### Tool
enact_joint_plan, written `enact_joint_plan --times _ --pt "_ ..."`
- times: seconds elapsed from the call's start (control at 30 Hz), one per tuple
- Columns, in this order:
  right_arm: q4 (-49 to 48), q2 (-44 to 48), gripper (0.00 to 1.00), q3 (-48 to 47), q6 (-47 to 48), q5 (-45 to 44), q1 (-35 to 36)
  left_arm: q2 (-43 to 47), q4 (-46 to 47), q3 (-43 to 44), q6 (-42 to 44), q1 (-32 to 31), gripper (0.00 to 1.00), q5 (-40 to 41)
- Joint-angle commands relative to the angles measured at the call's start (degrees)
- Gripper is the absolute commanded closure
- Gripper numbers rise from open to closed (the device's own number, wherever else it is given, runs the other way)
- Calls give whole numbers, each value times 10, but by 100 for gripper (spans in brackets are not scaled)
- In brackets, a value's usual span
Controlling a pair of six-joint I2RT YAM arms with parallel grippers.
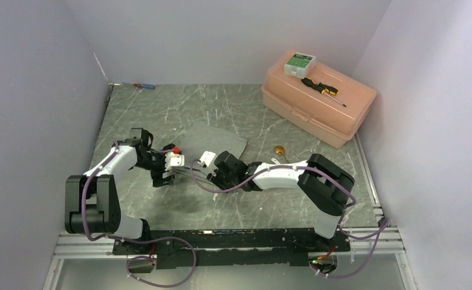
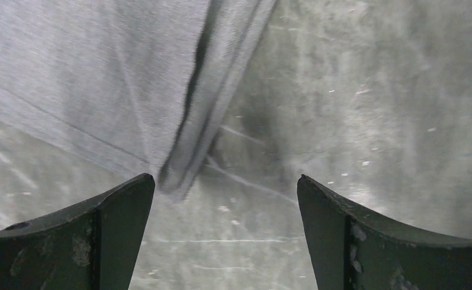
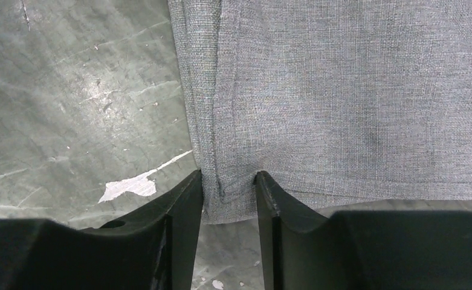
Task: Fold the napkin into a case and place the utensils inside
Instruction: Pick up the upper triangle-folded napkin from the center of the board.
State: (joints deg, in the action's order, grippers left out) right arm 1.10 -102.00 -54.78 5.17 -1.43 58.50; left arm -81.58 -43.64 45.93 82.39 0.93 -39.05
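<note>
Napkin (image 1: 220, 141) partly hidden (right gripper (image 3: 228, 179) overhead)

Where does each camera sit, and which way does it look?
Top: above and behind, looking down at the table; left arm and right arm show.
Left wrist: on that arm, looking down at the napkin's corner; open left claw shows.
Right wrist: likewise; right claw straddles the napkin's edge.
Shared: the napkin.

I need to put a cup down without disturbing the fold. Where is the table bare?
Bare: the table behind the napkin, between the red-blue screwdriver and the pink toolbox; also the strip before the arm bases. Crowded: the centre, where the left gripper and right gripper meet the napkin's near edge.
</note>
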Motion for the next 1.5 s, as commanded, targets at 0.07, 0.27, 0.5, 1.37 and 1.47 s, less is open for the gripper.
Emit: enact_joint_plan --times 0.07,0.27,0.5,1.37,1.47 --pt "-9 3 62 26 -14 -20 -5 1 105 6 108 -5 8 12" --pt "-37 20 73 47 -25 -21 -10 3 92 -18 206 -29 12 25" --pt "-42 38 89 42 -73 61 -56 -3 122 -39 227 -67 16 54" --pt "-55 45 100 -5 -158 192 -160 20 153 -81 183 -124 31 115" --pt "-35 39 100 -27 -149 192 -160 29 133 -89 183 -128 29 120"
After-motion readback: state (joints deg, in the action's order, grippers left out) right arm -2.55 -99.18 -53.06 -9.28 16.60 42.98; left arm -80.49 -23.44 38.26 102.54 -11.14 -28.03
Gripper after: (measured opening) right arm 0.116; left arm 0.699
